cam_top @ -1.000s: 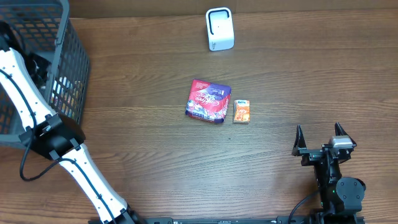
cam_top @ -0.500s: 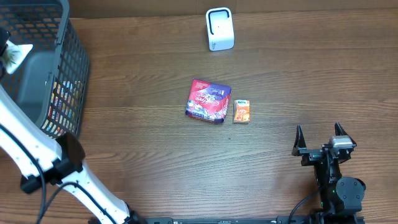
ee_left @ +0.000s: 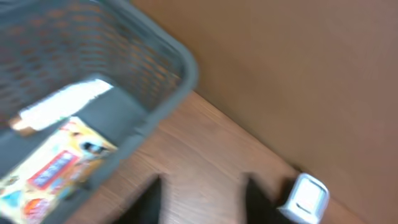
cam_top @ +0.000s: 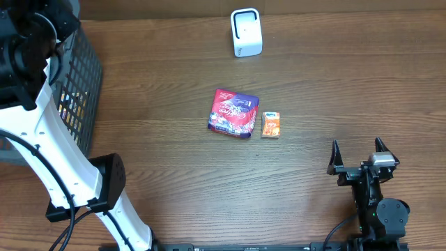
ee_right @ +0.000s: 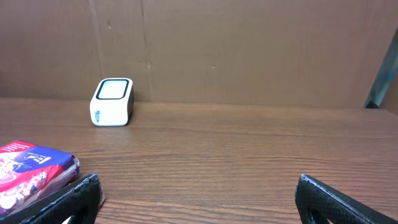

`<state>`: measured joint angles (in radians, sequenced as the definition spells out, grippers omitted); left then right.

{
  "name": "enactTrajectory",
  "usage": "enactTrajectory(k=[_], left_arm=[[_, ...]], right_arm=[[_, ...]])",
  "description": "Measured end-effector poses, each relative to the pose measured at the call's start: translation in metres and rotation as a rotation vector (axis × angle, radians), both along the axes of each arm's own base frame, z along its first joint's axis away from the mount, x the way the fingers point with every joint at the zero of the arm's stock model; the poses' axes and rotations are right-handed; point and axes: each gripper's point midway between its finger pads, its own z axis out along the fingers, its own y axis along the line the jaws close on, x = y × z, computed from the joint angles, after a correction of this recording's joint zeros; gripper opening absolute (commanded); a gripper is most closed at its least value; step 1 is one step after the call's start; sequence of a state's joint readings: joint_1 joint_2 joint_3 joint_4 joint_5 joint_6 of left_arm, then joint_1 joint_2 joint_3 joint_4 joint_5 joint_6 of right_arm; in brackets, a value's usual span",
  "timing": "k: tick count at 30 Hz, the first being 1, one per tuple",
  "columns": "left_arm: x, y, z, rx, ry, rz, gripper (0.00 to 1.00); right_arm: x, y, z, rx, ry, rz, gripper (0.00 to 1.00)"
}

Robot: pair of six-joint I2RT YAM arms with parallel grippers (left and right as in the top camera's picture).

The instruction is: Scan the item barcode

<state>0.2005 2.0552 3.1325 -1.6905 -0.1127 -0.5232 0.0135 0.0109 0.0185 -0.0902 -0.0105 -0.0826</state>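
Observation:
The white scanner point(cam_top: 246, 33) stands at the back of the table, also in the right wrist view as the scanner point(ee_right: 112, 101) and the left wrist view as the scanner point(ee_left: 306, 198). A red and purple packet point(cam_top: 233, 113) and a small orange box point(cam_top: 270, 125) lie mid-table. My left gripper point(ee_left: 202, 202) hangs beside the grey basket point(ee_left: 168, 50), jaws apart, only wood between them. A yellow packet point(ee_left: 56, 168) and a white item point(ee_left: 62, 106) lie in the basket. My right gripper point(cam_top: 357, 159) is wide open at the front right, holding nothing.
The basket point(cam_top: 87, 63) fills the back left corner, with the left arm point(cam_top: 49, 132) rising along its side. A brown cardboard wall point(ee_right: 249, 50) closes off the back of the table. The left wrist view is blurred.
The left arm has swung up from inside the basket to over its rim, and its jaws have parted. The right arm and the items on the table have not moved.

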Motion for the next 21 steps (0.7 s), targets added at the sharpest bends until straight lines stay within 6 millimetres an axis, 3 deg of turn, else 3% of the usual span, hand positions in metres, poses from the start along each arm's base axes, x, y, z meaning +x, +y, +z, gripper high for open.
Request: enactTrajectory(k=[2,3,9,12,16,21], left_arm=[[-0.004,0.016,-0.001,0.027,0.011,0.061,0.94],[-0.006,0.023,-0.001,0.033,0.015,0.085,1.00],[-0.030,0.088,-0.010,0.047,0.058,0.279,1.00],[-0.040,0.117,-0.026,0.041,0.127,0.356,1.00],[-0.043,0.137,-0.067,0.016,0.283,0.385,1.00],[-0.040,0.158,-0.138,-0.038,0.491,0.395,1.00]], right_arm=[[0.000,0.000,0.000,0.000,0.000,0.000,1.00],[0.000,0.000,0.000,0.000,0.000,0.000,1.00],[0.000,0.000,0.000,0.000,0.000,0.000,1.00],[0.000,0.000,0.000,0.000,0.000,0.000,1.00],[0.000,0.000,0.000,0.000,0.000,0.000,1.00],[0.000,0.000,0.000,0.000,0.000,0.000,1.00]])
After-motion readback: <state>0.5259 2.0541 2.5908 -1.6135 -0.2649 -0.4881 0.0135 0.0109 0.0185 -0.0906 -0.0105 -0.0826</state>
